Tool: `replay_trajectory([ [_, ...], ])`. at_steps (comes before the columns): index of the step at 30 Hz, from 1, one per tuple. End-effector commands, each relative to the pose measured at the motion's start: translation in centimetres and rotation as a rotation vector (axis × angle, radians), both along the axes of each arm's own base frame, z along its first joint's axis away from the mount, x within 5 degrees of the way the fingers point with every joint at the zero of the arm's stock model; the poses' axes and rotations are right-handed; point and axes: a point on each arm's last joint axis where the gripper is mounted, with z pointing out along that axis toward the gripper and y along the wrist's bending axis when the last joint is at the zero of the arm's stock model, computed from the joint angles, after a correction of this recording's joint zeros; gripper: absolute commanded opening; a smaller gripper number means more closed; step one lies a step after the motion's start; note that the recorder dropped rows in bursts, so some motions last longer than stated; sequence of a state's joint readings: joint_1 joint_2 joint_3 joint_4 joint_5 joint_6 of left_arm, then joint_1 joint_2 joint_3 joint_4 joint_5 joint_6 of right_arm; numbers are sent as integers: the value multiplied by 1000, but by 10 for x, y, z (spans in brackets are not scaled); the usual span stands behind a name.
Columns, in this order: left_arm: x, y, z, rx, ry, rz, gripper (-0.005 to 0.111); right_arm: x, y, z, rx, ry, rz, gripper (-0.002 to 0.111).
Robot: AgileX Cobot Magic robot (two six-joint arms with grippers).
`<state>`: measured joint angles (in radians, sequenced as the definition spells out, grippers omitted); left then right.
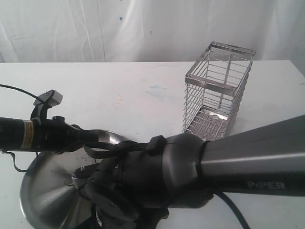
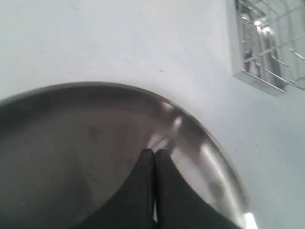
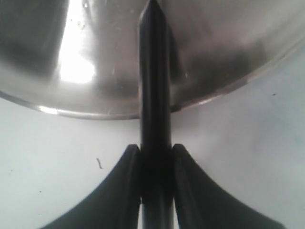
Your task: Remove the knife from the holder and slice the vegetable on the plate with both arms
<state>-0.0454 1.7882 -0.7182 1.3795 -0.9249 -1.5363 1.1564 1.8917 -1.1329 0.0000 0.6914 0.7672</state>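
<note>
PIPER arm (image 1: 252, 157) looms over white table (image 1: 119, 95), white curtain (image 1: 95, 28) behind.

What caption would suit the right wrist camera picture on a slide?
The right tool grips the knife, whose pointed tip reaches over the rim of the shiny steel plate.

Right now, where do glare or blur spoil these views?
Exterior view: the right arm looms close and soft, hiding much of the plate. Left wrist view: glare streaks the plate's rim, the holder is blurred. Right wrist view: a blown-out patch on the plate, the knife a dark silhouette.
</note>
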Motion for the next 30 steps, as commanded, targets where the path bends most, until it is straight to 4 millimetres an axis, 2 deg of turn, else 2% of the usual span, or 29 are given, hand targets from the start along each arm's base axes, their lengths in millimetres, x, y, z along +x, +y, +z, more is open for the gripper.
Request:
replay_trajectory([
  [1, -8, -5, 6, -57, -3, -80, 0, 0, -1, -2, -5, 0, 7, 0],
  [11, -7, -9, 12, -135, -17, -79, 0, 0, 0, -2, 2, -5, 18, 0],
  [19, -8, -2, 1, 11, 14, -71, 0, 1, 1, -2, 11, -19, 55, 0],
  [30, -8, -2, 0, 18, 14, -79, 0, -2, 3, -9, 9, 22, 51, 0],
])
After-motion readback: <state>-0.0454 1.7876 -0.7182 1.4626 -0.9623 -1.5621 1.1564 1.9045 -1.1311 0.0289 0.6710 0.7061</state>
